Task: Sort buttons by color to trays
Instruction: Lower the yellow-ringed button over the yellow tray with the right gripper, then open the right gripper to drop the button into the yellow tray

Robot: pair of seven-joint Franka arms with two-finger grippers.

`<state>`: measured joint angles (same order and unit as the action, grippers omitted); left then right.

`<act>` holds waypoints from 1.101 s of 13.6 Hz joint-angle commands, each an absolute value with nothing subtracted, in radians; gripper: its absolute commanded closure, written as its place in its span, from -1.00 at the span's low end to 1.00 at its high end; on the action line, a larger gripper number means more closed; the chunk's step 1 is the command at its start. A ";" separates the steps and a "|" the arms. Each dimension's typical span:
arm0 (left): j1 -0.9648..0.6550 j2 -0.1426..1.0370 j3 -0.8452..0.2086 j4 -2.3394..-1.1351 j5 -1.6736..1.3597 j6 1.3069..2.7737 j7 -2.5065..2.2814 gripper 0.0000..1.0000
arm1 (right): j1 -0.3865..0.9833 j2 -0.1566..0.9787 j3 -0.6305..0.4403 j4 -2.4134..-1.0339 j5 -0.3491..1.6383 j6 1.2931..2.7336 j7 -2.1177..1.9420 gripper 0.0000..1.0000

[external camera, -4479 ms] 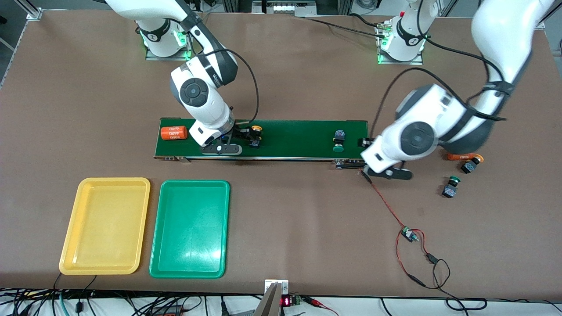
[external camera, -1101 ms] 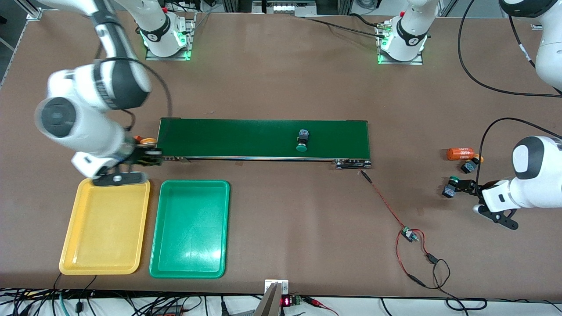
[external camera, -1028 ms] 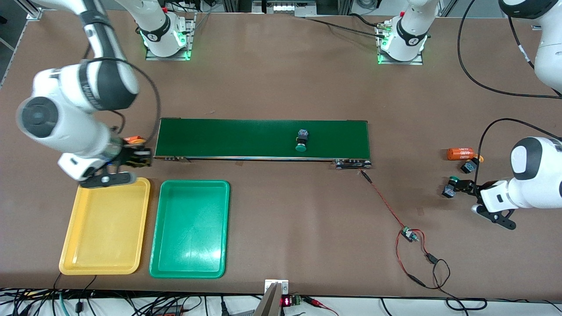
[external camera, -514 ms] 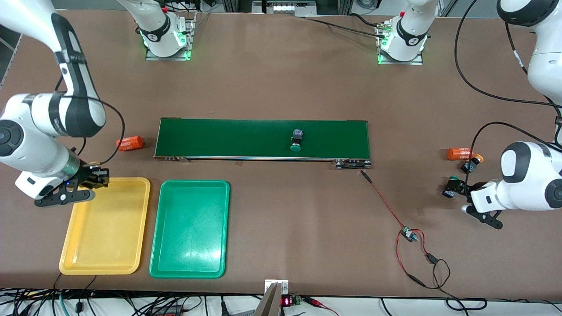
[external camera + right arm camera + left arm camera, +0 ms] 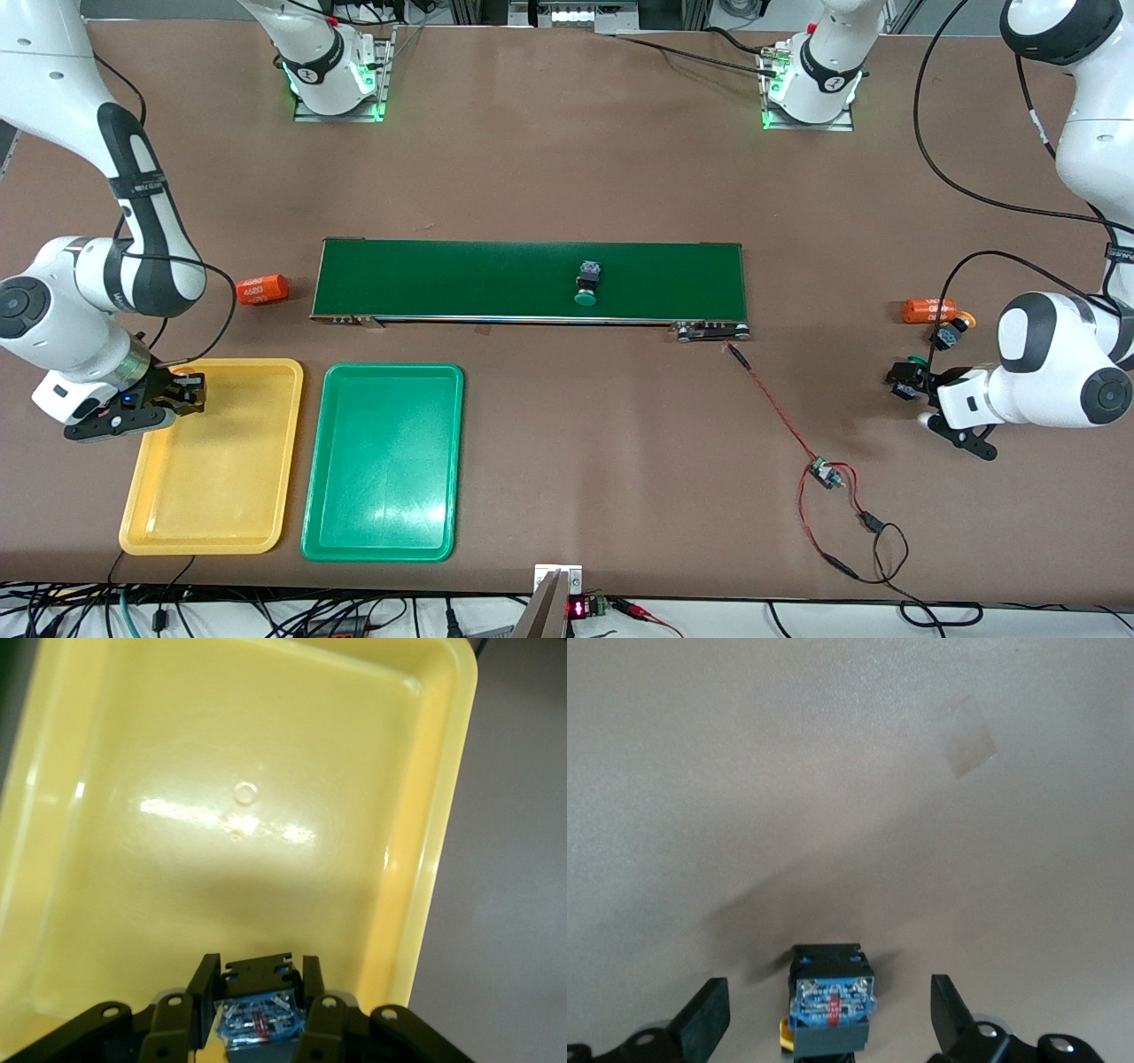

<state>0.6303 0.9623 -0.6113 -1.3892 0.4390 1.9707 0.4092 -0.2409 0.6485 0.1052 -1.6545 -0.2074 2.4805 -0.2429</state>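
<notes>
My right gripper (image 5: pixel 188 395) is shut on a button (image 5: pixel 257 1010) with a dark body and a blue contact block, its cap hidden. It hangs over a corner of the yellow tray (image 5: pixel 213 470), whose floor (image 5: pixel 239 815) fills the right wrist view. The green tray (image 5: pixel 383 461) lies beside the yellow one. A green-capped button (image 5: pixel 585 285) lies on the dark-green belt (image 5: pixel 443 279). My left gripper (image 5: pixel 918 394) is open at the left arm's end of the table, its fingers either side of a green-capped button (image 5: pixel 904 379), seen body-on (image 5: pixel 831 1010). A yellow-capped button (image 5: pixel 951 330) lies just past it.
An orange cylinder (image 5: pixel 262 289) lies off the belt's end toward the right arm's side. Another orange cylinder (image 5: pixel 928 310) lies by the yellow-capped button. A red-and-black wire with a small board (image 5: pixel 824 474) trails from the belt toward the front edge.
My right gripper carried its button from the middle of the belt to over the yellow tray. The belt's button drifted toward the right arm's end. My left gripper edged closer around the green-capped button.
</notes>
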 commanded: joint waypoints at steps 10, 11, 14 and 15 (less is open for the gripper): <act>0.632 0.962 -0.601 -1.388 0.448 2.008 0.463 1.00 | -0.270 0.710 0.124 -1.695 -0.218 2.586 -0.256 -0.85; 0.627 0.953 -0.601 -1.387 0.449 1.991 0.456 1.00 | -0.267 0.701 0.124 -1.695 -0.219 2.571 -0.256 -0.85; 0.623 0.916 -0.621 -1.379 0.449 1.921 0.442 1.00 | -0.261 0.622 0.172 -1.683 -0.186 2.337 -0.226 -0.83; 0.617 0.898 -0.644 -1.378 0.443 1.883 0.434 1.00 | -0.256 0.586 0.182 -1.683 -0.158 2.272 -0.197 -0.83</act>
